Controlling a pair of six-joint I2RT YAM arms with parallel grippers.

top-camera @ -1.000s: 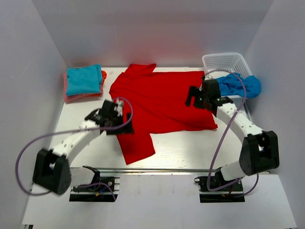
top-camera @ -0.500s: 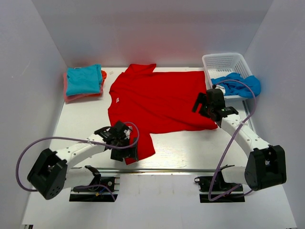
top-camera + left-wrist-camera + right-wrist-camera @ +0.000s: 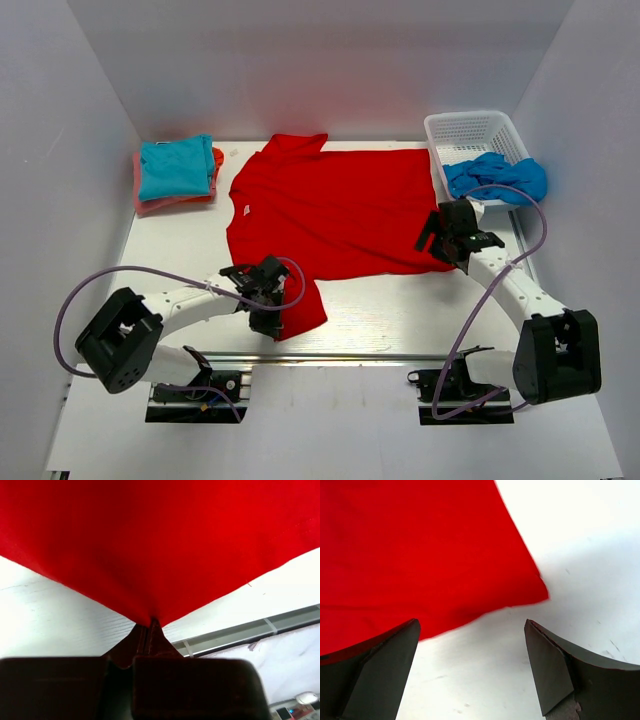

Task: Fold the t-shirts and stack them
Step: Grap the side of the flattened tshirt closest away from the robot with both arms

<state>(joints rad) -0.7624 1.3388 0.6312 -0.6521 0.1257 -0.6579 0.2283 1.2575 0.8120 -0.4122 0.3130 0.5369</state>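
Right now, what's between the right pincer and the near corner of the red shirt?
Only a strip of bare white table. The right wrist view shows it: the open right pincer sits just short of the red shirt at its hem corner.

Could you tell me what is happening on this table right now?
Two robot arms are working on a red t-shirt spread flat on the table. The left gripper has its jaws pinched shut on the shirt's near sleeve, while the right gripper hovers with jaws open over its near right corner, not yet gripping. A turquoise shirt lies folded on an orange-pink one at the back left; blue cloth drapes from the white basket, back right.
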